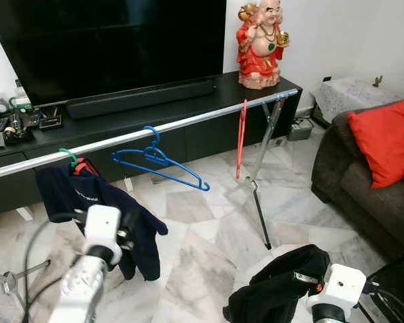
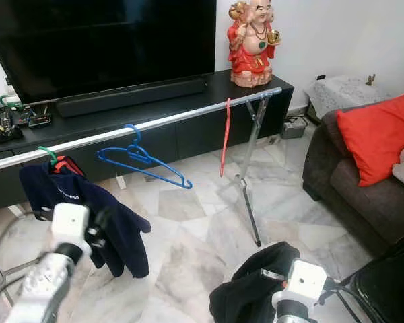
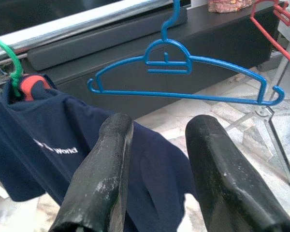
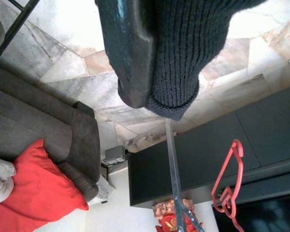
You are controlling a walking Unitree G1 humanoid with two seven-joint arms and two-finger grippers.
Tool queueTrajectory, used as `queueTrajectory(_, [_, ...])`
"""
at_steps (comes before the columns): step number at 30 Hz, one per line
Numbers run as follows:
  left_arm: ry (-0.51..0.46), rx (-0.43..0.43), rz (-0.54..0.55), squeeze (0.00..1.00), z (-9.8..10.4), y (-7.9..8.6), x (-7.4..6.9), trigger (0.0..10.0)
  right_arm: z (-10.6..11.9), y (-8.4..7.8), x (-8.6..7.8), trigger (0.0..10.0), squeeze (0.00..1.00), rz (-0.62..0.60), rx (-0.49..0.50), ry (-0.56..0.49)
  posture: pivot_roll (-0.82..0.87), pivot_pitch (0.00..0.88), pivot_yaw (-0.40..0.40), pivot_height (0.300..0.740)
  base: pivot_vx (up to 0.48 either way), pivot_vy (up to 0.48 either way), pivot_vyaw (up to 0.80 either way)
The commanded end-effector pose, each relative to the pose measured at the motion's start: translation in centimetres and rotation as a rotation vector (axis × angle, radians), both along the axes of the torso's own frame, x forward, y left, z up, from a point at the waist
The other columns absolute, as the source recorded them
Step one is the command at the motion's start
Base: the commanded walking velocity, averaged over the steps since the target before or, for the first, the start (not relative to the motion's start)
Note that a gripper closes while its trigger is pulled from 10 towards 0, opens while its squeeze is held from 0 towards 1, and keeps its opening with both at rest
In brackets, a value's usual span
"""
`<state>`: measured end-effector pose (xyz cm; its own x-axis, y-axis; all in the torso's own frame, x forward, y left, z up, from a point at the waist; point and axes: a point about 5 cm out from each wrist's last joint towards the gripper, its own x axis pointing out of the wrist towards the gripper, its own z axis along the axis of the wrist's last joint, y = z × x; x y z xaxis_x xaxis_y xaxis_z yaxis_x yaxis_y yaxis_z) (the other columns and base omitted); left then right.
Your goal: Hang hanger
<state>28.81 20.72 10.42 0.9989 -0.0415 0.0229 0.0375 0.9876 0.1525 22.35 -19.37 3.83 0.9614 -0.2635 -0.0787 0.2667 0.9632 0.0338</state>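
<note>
Step in hand: reaching for an empty hanger on the rail (image 1: 188,123), as judged from the pose of the arms.

The left gripper (image 3: 157,140) is hovering with its two fingers (image 3: 101,179) spread and holding nothing, aiming up at the blue hanger (image 1: 160,163). That hanger is hooking over the rail near its middle and tilting, one arm dipping toward the floor (image 1: 209,229). Just beside it, toward the rail's left end, a navy shirt (image 1: 87,202) is hanging on a green-hooked hanger (image 1: 69,155). A red hanger (image 1: 242,138) is hanging edge-on near the rail's right end, close to the stand leg (image 1: 259,195).

The right gripper (image 4: 150,58) is sitting low and pinching a black knitted garment (image 1: 279,286), one finger (image 4: 128,53) showing against the cloth (the other is buried in the knit).

Progress: early. The black garment is not yet on any hanger.

Next move, as a judgement: the left fingers are needing to close on the blue hanger's neck or shoulder and lift the hook clear of the rail. The tilt makes a grasp near the hook safer than one on the low arm (risk: brushing the navy shirt alongside).

Background: television (image 1: 114,40), figurine (image 1: 261,44), sofa (image 1: 363,182) with red cushion (image 1: 384,138).
</note>
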Motion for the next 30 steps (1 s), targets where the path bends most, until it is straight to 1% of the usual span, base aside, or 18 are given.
queueTrajectory(1, [0.008,0.006,-0.048,0.00,-0.1,-0.4,0.0,10.0,0.8,-0.1,0.3,10.0,0.00,-0.002,-0.008,-0.029,0.07,0.030,0.026,0.740,0.000,0.000,0.00])
queueTrajectory(2, [0.011,-0.006,-0.081,0.00,0.0,-0.8,-0.2,10.0,0.8,-0.1,0.2,10.0,0.00,-0.006,-0.007,-0.024,0.07,0.028,0.025,0.740,0.000,0.000,0.00])
queueTrajectory(5, [0.017,-0.022,-0.124,0.00,-0.1,-1.6,-0.8,10.0,0.8,-0.1,0.0,10.0,0.00,-0.015,-0.002,-0.011,0.07,0.012,0.021,0.740,0.000,0.000,0.00])
queueTrajectory(8, [0.020,-0.014,-0.132,0.00,-0.4,-1.8,-1.3,10.0,0.9,-0.2,-0.1,10.0,0.00,-0.018,0.000,-0.005,0.07,0.004,0.018,0.740,0.000,0.000,0.00])
queueTrajectory(9, [0.023,-0.028,-0.115,0.00,-0.6,-1.8,-1.5,10.0,0.8,-0.3,-0.2,10.0,0.00,-0.016,0.001,-0.002,0.07,0.000,0.014,0.740,0.000,0.000,0.00])
queueTrajectory(13, [0.033,-0.062,-0.098,0.00,-0.9,-2.0,-1.5,10.0,0.8,-0.1,0.1,10.0,0.00,-0.005,0.007,0.002,0.08,0.000,0.008,0.740,0.000,0.000,0.00])
queueTrajectory(20, [0.034,-0.078,-0.113,0.00,-0.7,-2.5,-1.4,10.0,0.8,0.2,0.4,10.0,0.00,0.016,0.017,0.011,0.07,0.000,0.007,0.740,0.000,0.000,0.00])
queueTrajectory(26, [0.042,-0.084,-0.113,0.00,-0.8,-2.3,-1.4,10.0,0.8,0.4,0.3,10.0,0.00,0.026,0.032,0.018,0.07,0.000,0.013,0.740,0.282,0.000,0.00])
queueTrajectory(30, [0.046,-0.090,-0.125,0.00,-0.9,-2.6,-1.4,10.0,0.7,0.7,0.3,10.0,0.00,0.038,0.038,0.021,0.07,0.000,0.016,0.740,0.357,0.000,0.00])
